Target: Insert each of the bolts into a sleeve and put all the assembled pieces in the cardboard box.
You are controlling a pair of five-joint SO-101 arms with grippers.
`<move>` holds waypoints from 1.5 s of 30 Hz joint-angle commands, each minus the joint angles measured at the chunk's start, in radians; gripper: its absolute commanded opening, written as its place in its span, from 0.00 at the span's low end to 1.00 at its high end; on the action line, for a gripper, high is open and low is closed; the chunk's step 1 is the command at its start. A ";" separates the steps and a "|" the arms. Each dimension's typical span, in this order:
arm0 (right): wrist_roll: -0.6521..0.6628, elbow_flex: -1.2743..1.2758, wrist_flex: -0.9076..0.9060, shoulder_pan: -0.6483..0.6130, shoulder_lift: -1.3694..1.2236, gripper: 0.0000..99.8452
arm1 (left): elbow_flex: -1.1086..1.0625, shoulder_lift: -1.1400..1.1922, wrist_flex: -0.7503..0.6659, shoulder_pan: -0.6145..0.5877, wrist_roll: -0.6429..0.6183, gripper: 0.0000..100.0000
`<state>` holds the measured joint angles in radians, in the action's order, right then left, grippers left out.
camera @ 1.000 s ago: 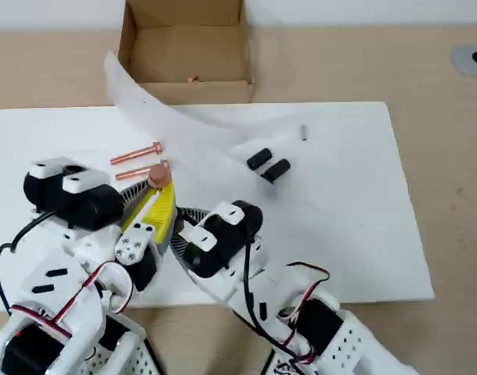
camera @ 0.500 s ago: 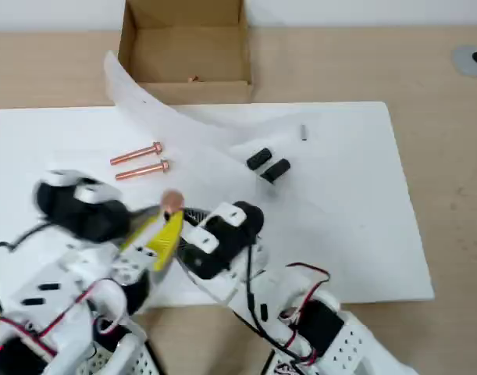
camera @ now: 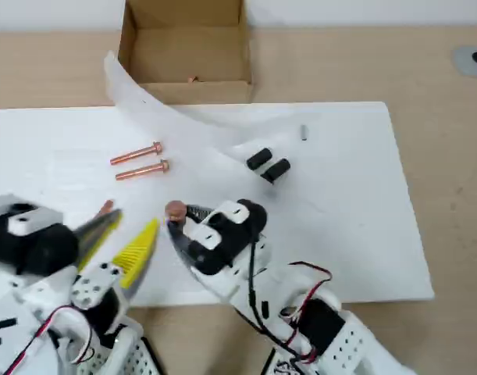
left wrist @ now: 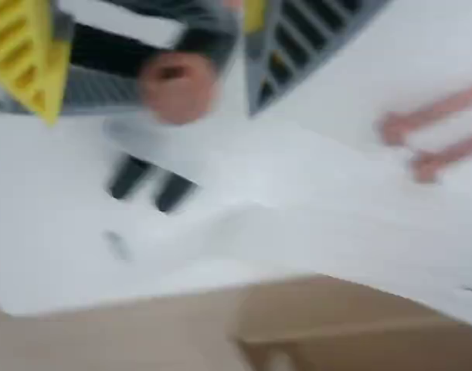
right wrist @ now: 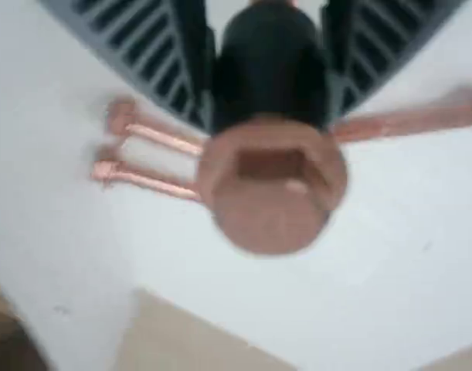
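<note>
My left gripper hangs over the near-left part of the white mat. Its yellow and grey jaws are spread wide with nothing between them. Just beside the grey jaw a copper bolt lies on the mat, mostly hidden under my arm. Farther back, two more lie side by side, the rear bolt and the front bolt, heads to the right.

Right of these, my right gripper is clamped on a black sleeve with a bolt pushed into it. The bolt head sticks out past the sleeve's end.

The cardboard box stands open at the mat's back edge. A small copper-coloured piece lies inside by its front wall; I cannot tell what it is. A clear plastic sheet trails from the box across the mat.

Further right, the rear sleeve and the front sleeve lie just beside each other, and beyond them a small grey pin.
</note>
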<state>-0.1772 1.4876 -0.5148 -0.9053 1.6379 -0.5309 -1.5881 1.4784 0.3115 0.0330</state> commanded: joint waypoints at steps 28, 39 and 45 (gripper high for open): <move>0.032 -1.761 0.172 0.507 -1.902 0.01 | -0.084 0.323 -0.100 -0.539 0.101 0.01; 0.037 -2.663 0.166 0.582 -2.776 0.01 | -0.201 0.325 -0.186 -0.543 0.100 0.01; 0.126 -3.000 0.117 0.593 -3.099 0.01 | -0.203 0.325 -0.183 -0.543 0.100 0.01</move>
<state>-0.1143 -1.3050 -0.3813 -0.3237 -1.4001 -0.7319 -1.2674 1.3096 -0.2179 0.1297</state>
